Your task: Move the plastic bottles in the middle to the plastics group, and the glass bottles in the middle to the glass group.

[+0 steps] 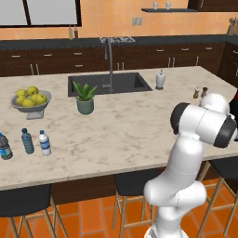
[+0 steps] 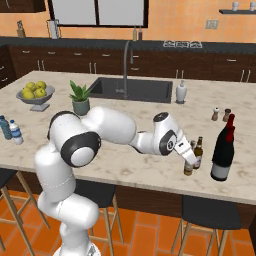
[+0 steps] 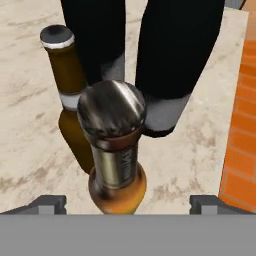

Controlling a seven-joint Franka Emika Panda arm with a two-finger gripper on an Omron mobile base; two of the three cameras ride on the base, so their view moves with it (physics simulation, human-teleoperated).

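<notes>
In the hand view an amber glass bottle (image 3: pixel 116 165) with a silver cap and a pale label stands upright between my gripper's (image 3: pixel 127 202) open fingertips, which do not touch it. A darker brown slim bottle (image 3: pixel 70 100) stands just behind it to the left. Two big black glossy bottles (image 3: pixel 172 50) rise close behind both. From the right base view my gripper (image 2: pixel 189 159) hangs over the amber bottle (image 2: pixel 188 169), next to the darker bottle (image 2: pixel 198 151) and the black bottles (image 2: pixel 222 150). The small whitish plastic bottle (image 1: pixel 44 142) stands beside the blue-tinted bottle (image 1: pixel 27 141) and the dark-labelled bottle (image 1: pixel 4 146).
Salt and pepper shakers (image 2: pixel 221 114) stand behind the black bottles. The counter's front edge (image 2: pixel 190 192) runs close to the slim bottles, with stools below. A sink (image 1: pixel 109 83), a potted plant (image 1: pixel 85 98), a fruit bowl (image 1: pixel 30 100) and a soap dispenser (image 1: pixel 160 80) sit further back.
</notes>
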